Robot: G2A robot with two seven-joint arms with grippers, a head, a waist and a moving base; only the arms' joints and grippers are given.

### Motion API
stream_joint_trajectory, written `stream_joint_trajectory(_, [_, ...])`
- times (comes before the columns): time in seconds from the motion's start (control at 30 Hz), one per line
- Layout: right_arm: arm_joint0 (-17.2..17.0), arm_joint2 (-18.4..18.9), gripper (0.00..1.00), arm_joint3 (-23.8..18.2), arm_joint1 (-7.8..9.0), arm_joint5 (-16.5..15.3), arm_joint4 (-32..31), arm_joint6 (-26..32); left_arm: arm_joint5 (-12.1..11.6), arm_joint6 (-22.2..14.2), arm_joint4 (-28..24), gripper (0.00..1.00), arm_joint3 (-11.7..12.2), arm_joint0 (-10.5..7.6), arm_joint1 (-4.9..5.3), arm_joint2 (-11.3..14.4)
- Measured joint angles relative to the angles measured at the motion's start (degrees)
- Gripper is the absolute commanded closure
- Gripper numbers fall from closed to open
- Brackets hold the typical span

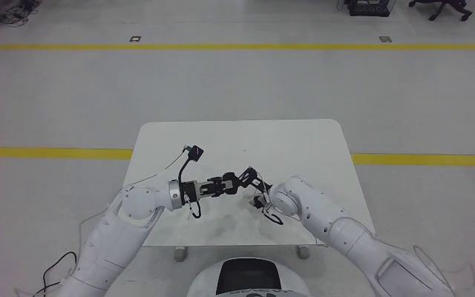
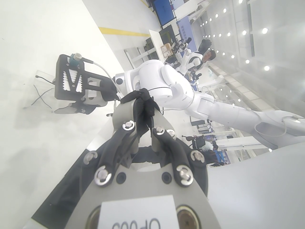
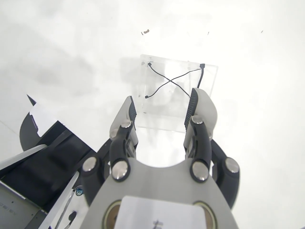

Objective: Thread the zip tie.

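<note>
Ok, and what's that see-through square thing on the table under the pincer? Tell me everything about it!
The see-through square looks like clear plastic, with straight edges and sharp corners. It lies flat on the white table. Two thin black zip ties cross over it like an X. The right pincer hangs open above it. I cannot tell whether the pincer touches it.

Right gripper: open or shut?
Open. The right gripper has its fingers well apart in its wrist view, nothing held between them.
</note>
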Motion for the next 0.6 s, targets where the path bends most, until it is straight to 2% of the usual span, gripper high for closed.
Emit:
stream_joint_trajectory(0.23, [-1.0, 0.4, 0.55, -1.1, -0.13, 2.3, -3.3, -1.8, 0.0, 0.0, 0.0, 1.00, 0.0, 0.00, 0.00, 0.0])
stream_joint_trajectory(0.6, [-3.2, 2.7, 0.55, -3.9, 0.44, 1.8, -5.7, -3.3, 0.0, 0.0, 0.0, 1.00, 0.0, 0.00, 0.00, 0.0])
